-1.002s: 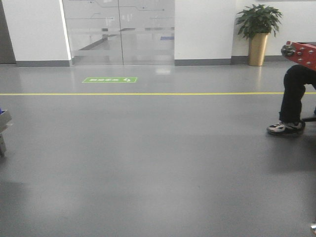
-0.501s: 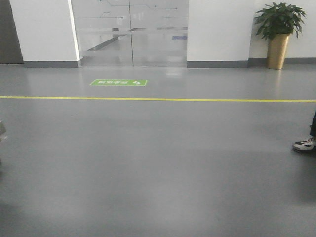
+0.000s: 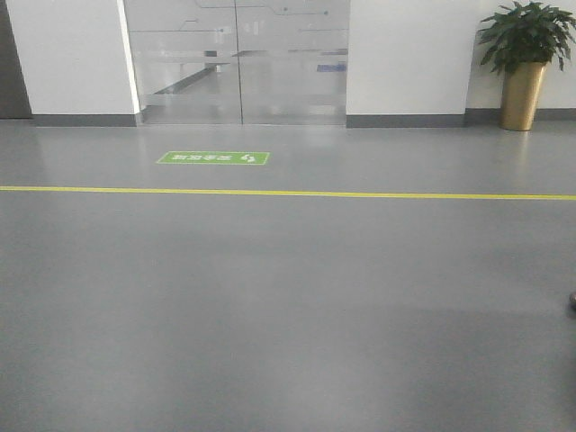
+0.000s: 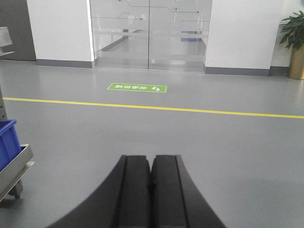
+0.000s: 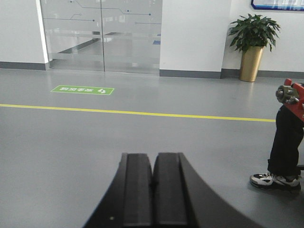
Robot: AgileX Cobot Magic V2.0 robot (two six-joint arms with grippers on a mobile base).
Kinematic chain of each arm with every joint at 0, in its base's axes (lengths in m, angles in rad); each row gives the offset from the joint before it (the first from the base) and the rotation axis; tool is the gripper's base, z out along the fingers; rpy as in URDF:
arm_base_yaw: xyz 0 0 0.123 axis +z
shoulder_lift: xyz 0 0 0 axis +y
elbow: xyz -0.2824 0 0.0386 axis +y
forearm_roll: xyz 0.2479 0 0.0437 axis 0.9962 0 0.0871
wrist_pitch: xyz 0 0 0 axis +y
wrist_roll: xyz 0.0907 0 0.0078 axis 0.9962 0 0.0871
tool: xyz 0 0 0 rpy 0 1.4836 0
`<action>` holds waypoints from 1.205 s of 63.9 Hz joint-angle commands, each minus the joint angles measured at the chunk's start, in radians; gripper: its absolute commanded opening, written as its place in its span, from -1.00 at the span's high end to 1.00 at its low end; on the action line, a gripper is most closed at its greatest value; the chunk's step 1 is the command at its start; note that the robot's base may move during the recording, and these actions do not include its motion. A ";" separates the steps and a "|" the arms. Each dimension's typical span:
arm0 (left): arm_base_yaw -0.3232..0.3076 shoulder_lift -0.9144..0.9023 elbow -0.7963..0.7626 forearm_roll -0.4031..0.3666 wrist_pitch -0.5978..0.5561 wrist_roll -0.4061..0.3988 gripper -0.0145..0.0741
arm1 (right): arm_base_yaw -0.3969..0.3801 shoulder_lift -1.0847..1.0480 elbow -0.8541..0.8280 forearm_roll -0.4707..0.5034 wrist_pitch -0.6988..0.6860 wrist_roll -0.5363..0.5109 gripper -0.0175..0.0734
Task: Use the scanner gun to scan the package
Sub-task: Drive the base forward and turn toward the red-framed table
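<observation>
Floor [image 3: 288, 324] stretches up to the yellow line [image 3: 288, 193]. On its near side the left pincer [image 4: 151, 190] and right pincer [image 5: 153, 190] are both closed, holding nothing. Neither package nor scanner gun is in view; I judge the robot must first find them.

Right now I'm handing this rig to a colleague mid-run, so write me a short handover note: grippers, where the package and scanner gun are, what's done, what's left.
Left gripper: shut, empty, pointing out over grey floor.
Right gripper: shut, empty, pointing the same way.
The package and the scanner gun show in none of the three views. In sight are a yellow line, glass doors, a blue bin at far left and a person's leg at right.
Done: nothing that shows.
Left: find both things, take up the scanner gun, scan the package.
</observation>
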 commanded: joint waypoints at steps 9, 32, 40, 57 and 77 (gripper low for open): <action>-0.005 -0.003 -0.005 0.001 -0.019 -0.006 0.92 | -0.004 -0.003 0.000 -0.007 -0.019 -0.001 0.95; -0.005 -0.003 -0.005 0.001 -0.019 -0.006 0.92 | -0.004 -0.003 0.000 -0.007 -0.019 -0.001 0.95; -0.005 -0.003 -0.005 0.001 -0.019 -0.006 0.92 | -0.004 -0.003 0.000 -0.007 -0.019 -0.001 0.95; -0.005 -0.003 -0.005 0.001 -0.019 -0.006 0.92 | 0.000 -0.003 0.000 -0.007 -0.019 -0.001 0.95; -0.005 -0.003 -0.005 0.001 -0.019 -0.006 0.92 | 0.000 -0.003 0.000 -0.007 -0.021 -0.001 0.95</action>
